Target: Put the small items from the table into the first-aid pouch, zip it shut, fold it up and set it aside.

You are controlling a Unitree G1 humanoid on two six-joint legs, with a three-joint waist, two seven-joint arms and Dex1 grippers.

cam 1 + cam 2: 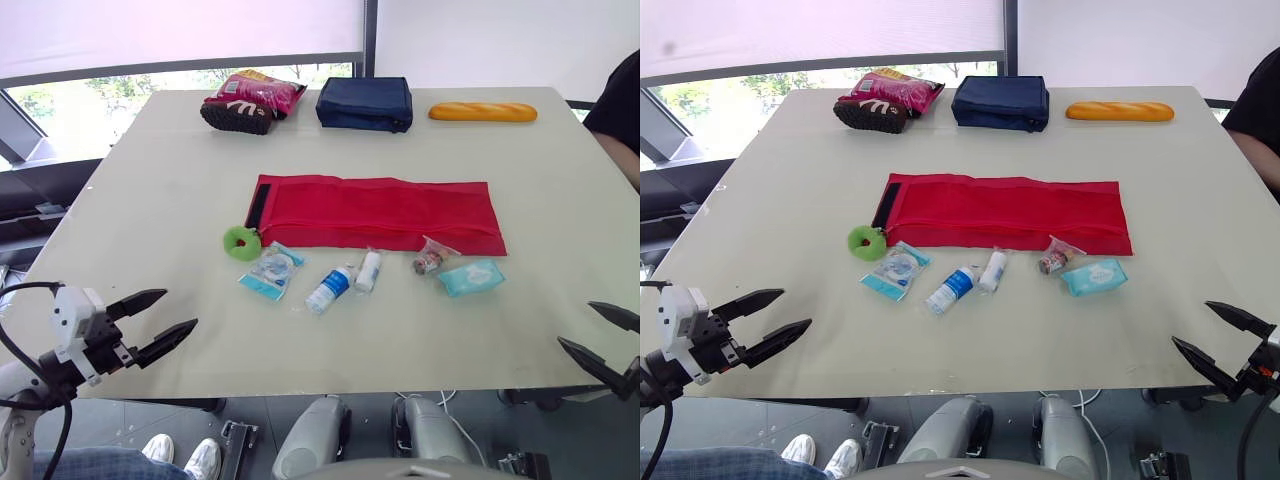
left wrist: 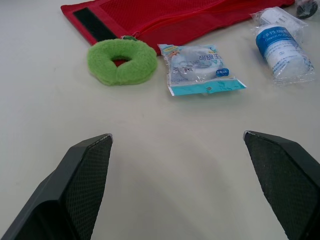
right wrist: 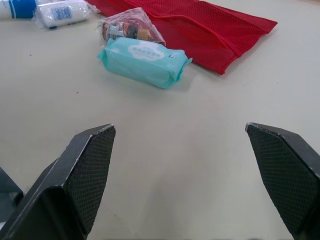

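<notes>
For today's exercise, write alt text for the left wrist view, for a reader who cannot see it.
The open left gripper hovers over a pale table. Beyond it lie a green ring, a clear packet and a wrapped bottle, beside the edge of a red pouch.

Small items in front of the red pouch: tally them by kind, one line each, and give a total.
Packets: 3 (blue-edged flat packet, small clear bag, teal wipes pack)
Bottle: 1
White roll: 1
Green fuzzy ring: 1
Total: 6
</notes>
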